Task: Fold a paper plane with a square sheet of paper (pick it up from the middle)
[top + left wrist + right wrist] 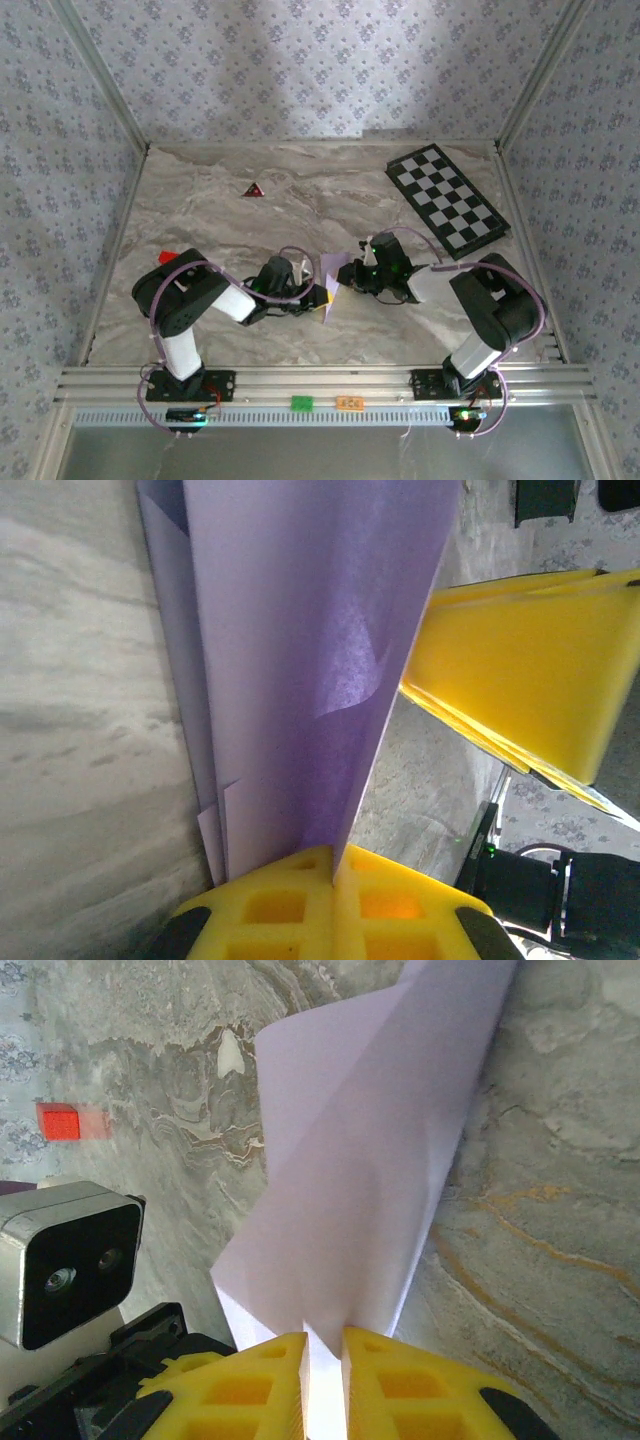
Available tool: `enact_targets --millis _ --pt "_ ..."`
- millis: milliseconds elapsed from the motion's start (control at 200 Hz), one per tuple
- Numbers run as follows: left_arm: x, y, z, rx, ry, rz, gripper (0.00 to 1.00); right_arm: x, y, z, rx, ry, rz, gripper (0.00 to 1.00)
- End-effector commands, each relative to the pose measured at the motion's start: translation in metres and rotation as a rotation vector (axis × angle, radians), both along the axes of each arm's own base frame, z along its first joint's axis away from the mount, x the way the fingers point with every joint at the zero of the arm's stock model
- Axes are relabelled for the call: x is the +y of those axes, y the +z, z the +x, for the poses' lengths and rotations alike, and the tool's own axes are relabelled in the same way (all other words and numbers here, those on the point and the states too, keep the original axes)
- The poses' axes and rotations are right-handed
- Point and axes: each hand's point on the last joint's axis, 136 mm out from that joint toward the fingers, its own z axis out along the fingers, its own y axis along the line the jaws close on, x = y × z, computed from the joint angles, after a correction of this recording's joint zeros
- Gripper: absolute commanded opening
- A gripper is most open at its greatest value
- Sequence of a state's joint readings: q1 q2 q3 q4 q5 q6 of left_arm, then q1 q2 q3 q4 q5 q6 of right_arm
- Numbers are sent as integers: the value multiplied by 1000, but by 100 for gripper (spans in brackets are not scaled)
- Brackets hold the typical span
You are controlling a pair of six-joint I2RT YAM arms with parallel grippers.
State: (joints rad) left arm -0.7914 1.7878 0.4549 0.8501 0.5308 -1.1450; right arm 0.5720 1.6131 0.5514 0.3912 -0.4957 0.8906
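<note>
The paper (333,275) is found in the lower middle of the top view, folded into several layers and pinched by the left gripper only. In the left wrist view, the paper (300,660) is clamped between the closed yellow fingers of the left gripper (335,865) at the bottom edge, and stacked layers are seen along its left side. The right gripper's yellow fingers (530,670) are seen just behind it at the right. In the right wrist view, the paper (360,1160) is between the fingers of the right gripper (322,1345), which are still partly open, with diagonal creases running towards the upper right. Whether the paper touches the table (200,200) cannot be told. A small red block (58,1120) is seen at the left edge. Farther up the top view, a dark red triangle (254,189) is lying left of centre, and a checkered board (447,198) is placed at the upper right.
</note>
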Motion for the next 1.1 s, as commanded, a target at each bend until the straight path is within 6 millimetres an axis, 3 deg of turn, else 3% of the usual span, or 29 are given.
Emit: enact_targets --millis 0,245,490,590,725,1094 --pt "5 -1 5 -3 33 5 0 7 4 3 3 12 23 19" --pt "8 3 3 -57 -21 82 0 -4 12 5 -16 -32 1 22" --pt "34 8 -6 -236 -166 482 0 -35 34 4 -4 -175 -24 48" --pt "42 8 -5 -289 -196 574 0 -48 33 1 87 -278 -43 57" --pt "54 10 -2 -374 -233 734 0 -46 41 3 134 -292 5 58" --pt "51 21 -1 -611 -354 932 0 -29 34 9 244 -291 5 58"
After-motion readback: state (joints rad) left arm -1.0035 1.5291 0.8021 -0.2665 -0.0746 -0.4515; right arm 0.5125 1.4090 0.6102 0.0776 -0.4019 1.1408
